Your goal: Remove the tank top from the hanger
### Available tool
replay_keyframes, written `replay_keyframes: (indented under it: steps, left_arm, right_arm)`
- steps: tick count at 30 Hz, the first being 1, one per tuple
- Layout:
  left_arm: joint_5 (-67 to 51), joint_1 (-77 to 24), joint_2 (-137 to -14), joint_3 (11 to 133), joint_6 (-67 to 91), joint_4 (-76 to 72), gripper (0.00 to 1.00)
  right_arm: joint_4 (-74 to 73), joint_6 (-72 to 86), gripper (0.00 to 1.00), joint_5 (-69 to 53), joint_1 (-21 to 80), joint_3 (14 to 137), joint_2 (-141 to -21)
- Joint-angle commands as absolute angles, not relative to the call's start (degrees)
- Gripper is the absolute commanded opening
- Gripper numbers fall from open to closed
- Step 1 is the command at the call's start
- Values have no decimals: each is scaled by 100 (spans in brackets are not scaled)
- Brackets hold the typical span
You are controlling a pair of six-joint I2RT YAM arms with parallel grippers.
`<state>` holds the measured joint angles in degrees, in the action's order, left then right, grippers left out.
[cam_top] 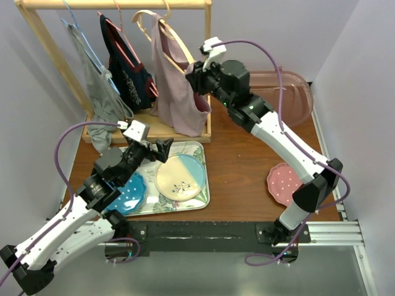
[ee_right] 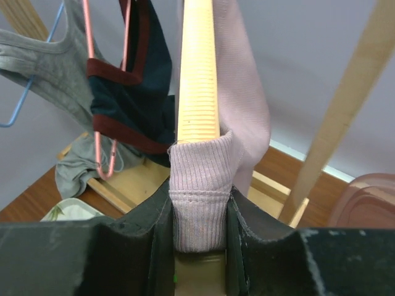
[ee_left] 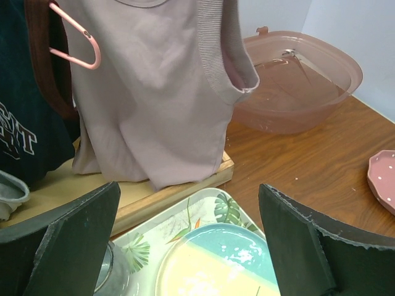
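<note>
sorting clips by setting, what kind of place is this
Probably a robot lab workcell, not a home: left arm and right arm bolted at a wooden table, a small clothes rack holding a pink tank top, bare white walls.

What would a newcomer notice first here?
The right arm reaches to the wooden rack at the back, its jaws shut on the strap of the mauve tank top where it wraps the cream hanger. The left arm hovers with jaws open above the floral tray at front left.
</note>
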<state>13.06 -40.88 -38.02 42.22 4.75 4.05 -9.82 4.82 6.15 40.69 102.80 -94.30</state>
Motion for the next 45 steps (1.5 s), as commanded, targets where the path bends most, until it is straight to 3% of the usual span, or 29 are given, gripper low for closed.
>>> replay_keyframes:
  steps: [1, 17, 45]
  left_arm:
    - [1274, -4043, -3771, 4245, 325, 272, 100]
    - [1547, -4026, -3621, 4236, 352, 290, 100]
    - [1626, -4017, -3656, 4210, 360, 272, 100]
  right_arm:
    - [-853, 53, 0, 1283, 4245, 10801, -9545]
    - [782, 35, 0, 1160, 4333, 10556, -9000]
    - [1485, -387, 0, 985, 4333, 10002, -8543]
